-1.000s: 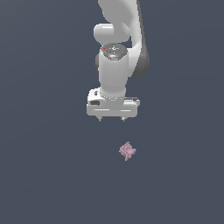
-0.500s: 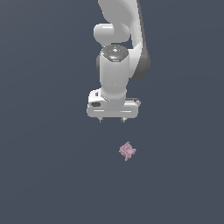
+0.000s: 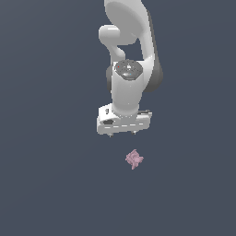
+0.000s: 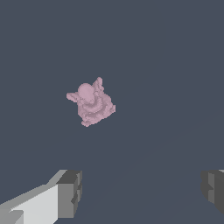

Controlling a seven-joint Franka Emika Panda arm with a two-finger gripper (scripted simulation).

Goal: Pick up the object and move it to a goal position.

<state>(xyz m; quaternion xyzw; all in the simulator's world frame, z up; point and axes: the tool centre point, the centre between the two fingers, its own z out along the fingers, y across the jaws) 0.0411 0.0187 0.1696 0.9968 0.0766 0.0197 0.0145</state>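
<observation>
My white two-fingered gripper [image 3: 122, 134] hangs with its jaws spread wide and nothing between them, one grey fingertip [image 4: 70, 194] at either edge of the wrist view. The one small pale pink lumpy, spiky object [image 3: 134, 159] lies alone on the flat dark blue-grey floor [image 3: 50, 184], near but apart from the fingers and off to one side of the gap between them. I judge the task barely begun: lining up, descending, grasping, lifting and carrying all remain, and no goal marker shows in either view.
</observation>
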